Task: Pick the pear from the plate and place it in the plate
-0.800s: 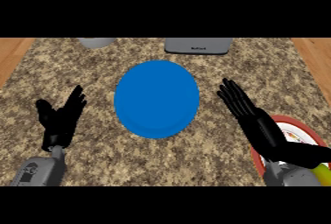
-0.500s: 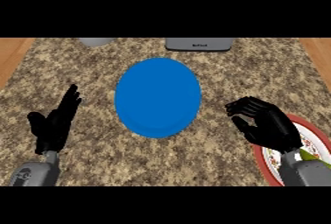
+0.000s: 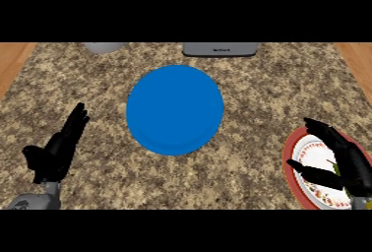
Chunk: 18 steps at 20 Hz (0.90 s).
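Note:
A large blue plate (image 3: 174, 110) lies in the middle of the speckled counter. At the lower right sits a red-rimmed white plate (image 3: 292, 157), partly cut off by the view's edge. My right hand (image 3: 347, 160) hovers over that plate with its fingers stretched up-left and its thumb spread out. Only a thin yellow-green sliver of the pear (image 3: 336, 166) shows between thumb and fingers; the hand hides the rest. I cannot tell whether the hand touches it. My left hand (image 3: 58, 150) rests open at the lower left, fingers up, well away from both plates.
A pale grey round vessel (image 3: 105, 47) and a grey flat appliance (image 3: 220, 49) stand along the counter's far edge. Wooden strips border the counter on the left (image 3: 13, 59) and right (image 3: 359, 59).
My right hand has moved down and to the right over the red-rimmed plate, and its fingers went from curled to stretched. The left hand has shifted only slightly.

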Each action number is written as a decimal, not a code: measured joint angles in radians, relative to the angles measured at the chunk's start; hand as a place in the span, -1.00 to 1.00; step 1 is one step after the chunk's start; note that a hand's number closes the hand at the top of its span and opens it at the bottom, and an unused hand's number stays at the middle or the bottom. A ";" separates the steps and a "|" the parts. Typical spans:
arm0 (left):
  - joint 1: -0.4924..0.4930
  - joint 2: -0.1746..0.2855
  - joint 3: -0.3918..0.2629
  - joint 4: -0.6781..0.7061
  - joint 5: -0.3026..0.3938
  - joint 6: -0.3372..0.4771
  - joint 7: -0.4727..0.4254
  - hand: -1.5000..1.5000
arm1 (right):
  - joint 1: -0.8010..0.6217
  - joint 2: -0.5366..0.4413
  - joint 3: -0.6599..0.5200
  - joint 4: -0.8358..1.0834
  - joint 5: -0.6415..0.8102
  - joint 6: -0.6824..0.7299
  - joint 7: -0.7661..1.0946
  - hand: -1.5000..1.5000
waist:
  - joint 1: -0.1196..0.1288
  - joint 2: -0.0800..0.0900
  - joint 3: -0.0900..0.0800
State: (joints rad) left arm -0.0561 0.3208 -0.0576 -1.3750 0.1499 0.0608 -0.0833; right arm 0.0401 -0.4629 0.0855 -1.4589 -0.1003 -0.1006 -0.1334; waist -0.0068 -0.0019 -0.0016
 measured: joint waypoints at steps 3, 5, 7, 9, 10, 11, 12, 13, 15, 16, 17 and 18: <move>0.017 0.001 0.010 0.011 -0.006 -0.015 -0.032 0.00 | 0.084 -0.031 -0.027 -0.046 0.047 -0.026 -0.044 -1.00 | -0.002 0.000 0.001; 0.006 0.000 0.018 0.025 -0.010 -0.019 -0.039 0.00 | 0.131 -0.052 -0.057 -0.068 0.064 -0.037 -0.065 -1.00 | -0.004 0.000 0.001; 0.010 -0.004 0.022 0.021 -0.011 -0.026 -0.036 0.00 | 0.165 -0.071 -0.085 -0.116 0.081 -0.048 -0.041 -1.00 | -0.003 0.000 0.001; -0.002 -0.005 0.025 0.024 -0.015 -0.027 -0.027 0.00 | 0.196 -0.104 -0.105 -0.156 0.109 -0.053 -0.004 -1.00 | -0.004 0.000 0.001; -0.002 -0.005 0.028 0.027 -0.017 -0.030 -0.033 0.00 | 0.204 -0.126 -0.111 -0.168 0.126 -0.050 0.021 -1.00 | -0.003 0.000 0.001; -0.005 -0.009 0.027 0.046 -0.021 -0.033 -0.047 0.00 | 0.214 -0.153 -0.116 -0.188 0.136 -0.037 0.055 -1.00 | -0.004 0.001 0.000; -0.007 -0.011 0.027 0.039 -0.022 -0.030 -0.039 0.00 | 0.216 -0.187 -0.123 -0.202 0.146 -0.019 0.095 -1.00 | -0.002 0.001 0.000; -0.002 -0.011 0.027 0.040 -0.027 -0.029 -0.048 0.00 | 0.221 -0.219 -0.126 -0.209 0.156 0.002 0.128 -1.00 | -0.001 0.001 0.000; 0.011 -0.011 0.026 0.029 -0.025 -0.034 -0.048 0.00 | 0.241 -0.278 -0.120 -0.239 0.182 0.044 0.199 -1.00 | 0.002 0.000 -0.001; 0.015 -0.010 0.025 0.027 -0.025 -0.039 -0.051 0.00 | 0.251 -0.305 -0.115 -0.243 0.195 0.069 0.223 -1.00 | 0.003 0.001 -0.001; 0.012 -0.006 0.029 0.028 -0.023 -0.045 -0.050 0.00 | 0.255 -0.333 -0.109 -0.257 0.204 0.097 0.259 -1.00 | 0.003 0.001 -0.001; 0.008 -0.003 0.030 0.026 -0.022 -0.048 -0.042 0.00 | 0.257 -0.353 -0.100 -0.271 0.213 0.120 0.297 -1.00 | 0.004 0.001 -0.001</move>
State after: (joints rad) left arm -0.0477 0.3174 -0.0273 -1.3493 0.1281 0.0133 -0.1257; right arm 0.2975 -0.8157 -0.0150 -1.7294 0.1128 0.0192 0.1634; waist -0.0027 -0.0007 -0.0022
